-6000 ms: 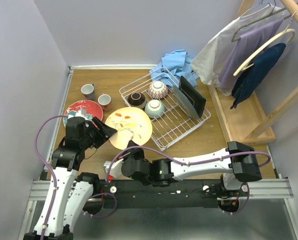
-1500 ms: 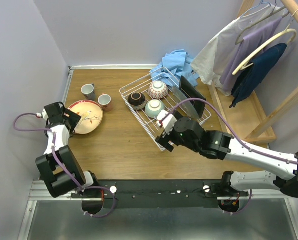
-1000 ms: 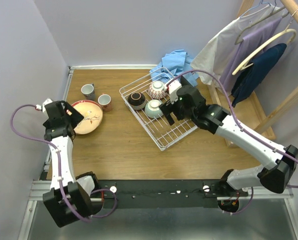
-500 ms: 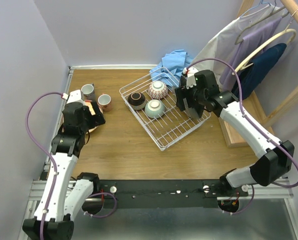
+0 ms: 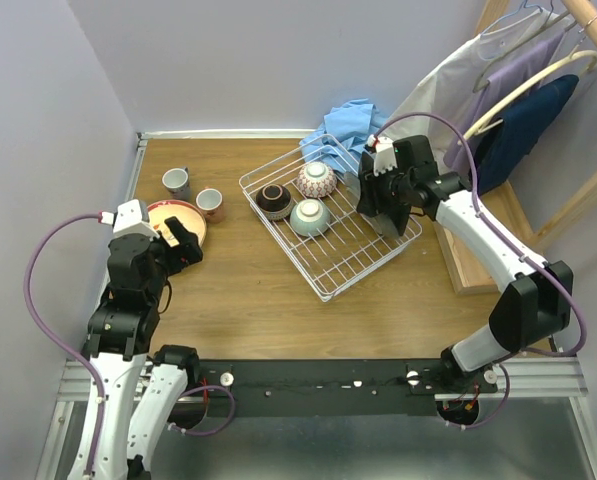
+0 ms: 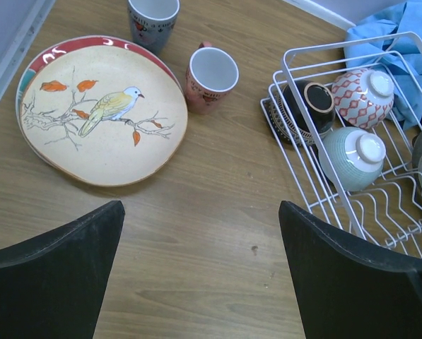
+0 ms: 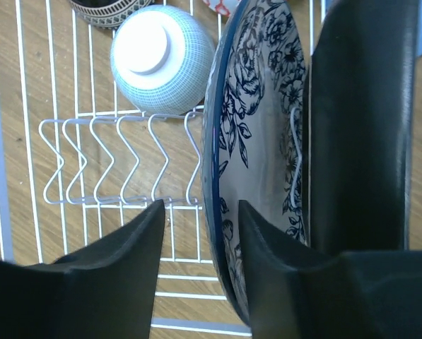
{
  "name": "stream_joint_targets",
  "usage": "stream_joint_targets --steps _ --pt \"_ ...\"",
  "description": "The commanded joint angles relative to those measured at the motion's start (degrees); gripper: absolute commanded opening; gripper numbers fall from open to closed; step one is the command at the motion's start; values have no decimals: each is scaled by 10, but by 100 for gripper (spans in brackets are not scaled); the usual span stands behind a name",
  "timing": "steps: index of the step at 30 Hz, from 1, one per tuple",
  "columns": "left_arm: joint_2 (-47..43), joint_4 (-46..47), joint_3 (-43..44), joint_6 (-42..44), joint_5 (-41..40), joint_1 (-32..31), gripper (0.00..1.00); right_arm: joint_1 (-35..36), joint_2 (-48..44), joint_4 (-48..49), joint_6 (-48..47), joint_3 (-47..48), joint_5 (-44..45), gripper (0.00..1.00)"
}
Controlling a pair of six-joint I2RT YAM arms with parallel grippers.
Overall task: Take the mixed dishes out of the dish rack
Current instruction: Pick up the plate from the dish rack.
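The right gripper [image 7: 201, 206] is down in the rack [image 5: 325, 296], which sits toward the far right corner of the tabletop [image 5: 258, 310]. Its jaws stand partly apart, one on each side of the rim of a round flowered plate [image 7: 256, 141]. A sliver of gap shows on one side, so it is around the plate but not plainly clamped on it. That plate stands on edge among the prongs, with a black square plate [image 7: 359, 127] just beside it on the side away from the bowls. The left gripper [image 6: 200, 282] hangs with its jaws wide apart and nothing between them, above bare wood near the left edge.

I judge the unloading roughly half done. Out on the tabletop near the left edge, a bird plate [image 6: 101, 113] lies stacked on a red-rimmed plate [image 6: 55, 51]. A grey cup [image 6: 153, 18] and a pink cup [image 6: 212, 74] stand just beside them toward the far edge. Left in the rack are the two upright plates and three bowls: a dark bowl [image 6: 306, 106], a red-patterned bowl [image 6: 362, 95] and a pale green bowl [image 7: 161, 60].
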Motion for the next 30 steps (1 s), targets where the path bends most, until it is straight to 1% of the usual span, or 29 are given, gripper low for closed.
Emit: stream_joint_targets --steps 1,3,6,7,12,13,14,23,30 --pt "-4 -11 -16 -28 14 -3 99 -17 21 10 3 18 -43 46" --pt "-3 -13 -15 -29 18 -4 99 -21 25 10 0 17 -48 42" --pt "3 -17 -10 -26 19 -10 99 -23 28 6 -5 18 -49 32" --pt "5 -18 -9 -25 20 -11 99 -24 29 5 -7 21 -51 25" --pt "11 -16 -6 -21 27 -21 99 -26 16 -7 -18 33 -56 10" --pt "12 -15 -6 -20 28 -21 99 -26 14 -10 -21 36 -57 4" --pt "14 -15 -6 -18 29 -23 99 -26 12 -13 -23 38 -56 1" --pt "27 -2 -3 -17 42 -33 99 -30 -5 -39 -42 75 -66 1" --pt "38 0 -5 -27 57 -35 99 -30 -31 -60 -38 98 -99 1"
